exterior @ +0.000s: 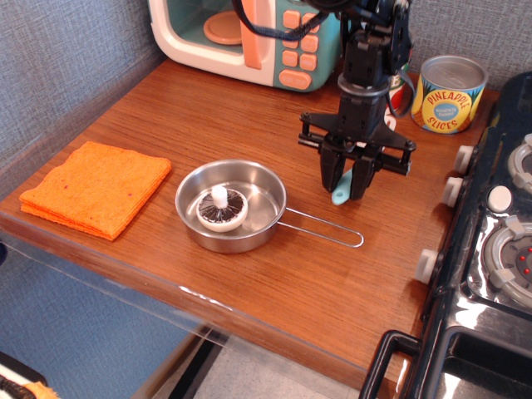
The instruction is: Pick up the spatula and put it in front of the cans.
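observation.image, spatula (340, 194) clamped in claw (346, 186)

- "PINEAPPLE SLICES" is legible in reddish-brown letters on the yellow label of the pineapple can (449, 93), up and to the right of the gripper (347, 184).
- The red can (402, 73) sits directly behind the arm. Only a sliver of its label shows, and no lettering on it is readable.
- The microwave keypad buttons (293, 43), up-left of the gripper, show no readable markings.
- No other text, numbers or brands are legible.
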{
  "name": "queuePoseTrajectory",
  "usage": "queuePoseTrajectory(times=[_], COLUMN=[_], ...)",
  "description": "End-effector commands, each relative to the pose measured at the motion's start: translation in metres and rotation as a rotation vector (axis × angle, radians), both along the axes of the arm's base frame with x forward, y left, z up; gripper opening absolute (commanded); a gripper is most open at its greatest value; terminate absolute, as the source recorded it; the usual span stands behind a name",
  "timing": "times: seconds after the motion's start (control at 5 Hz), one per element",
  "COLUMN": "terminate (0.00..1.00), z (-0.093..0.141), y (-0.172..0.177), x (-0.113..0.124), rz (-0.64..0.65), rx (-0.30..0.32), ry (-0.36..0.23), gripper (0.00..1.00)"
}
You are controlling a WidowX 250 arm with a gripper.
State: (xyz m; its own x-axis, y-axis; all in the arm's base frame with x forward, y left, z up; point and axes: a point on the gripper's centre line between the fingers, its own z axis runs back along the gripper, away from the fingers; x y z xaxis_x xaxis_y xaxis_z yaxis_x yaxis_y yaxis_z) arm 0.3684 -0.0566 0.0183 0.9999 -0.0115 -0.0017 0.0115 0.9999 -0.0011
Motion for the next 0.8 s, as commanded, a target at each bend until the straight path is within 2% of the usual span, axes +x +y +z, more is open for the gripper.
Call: queuePoseTrajectory(times=[0.0,0.2,0.4,0.6], terminate=[0.00,0.00,0.00,0.00], z=[0.026,0.061,0.097,0.117], y=[-0.003,0.004,0.018,0.039], x=[-0.006,-0.019,-0.042,-0.065], rz=[-0.047,-0.094,-0.104,-0.098], rx=[0.008,0.019,0.018,0.013], ry=[-0.057,-0.118,-0.129,-0.114], gripper=[1.00,1.00,1.00,1.00])
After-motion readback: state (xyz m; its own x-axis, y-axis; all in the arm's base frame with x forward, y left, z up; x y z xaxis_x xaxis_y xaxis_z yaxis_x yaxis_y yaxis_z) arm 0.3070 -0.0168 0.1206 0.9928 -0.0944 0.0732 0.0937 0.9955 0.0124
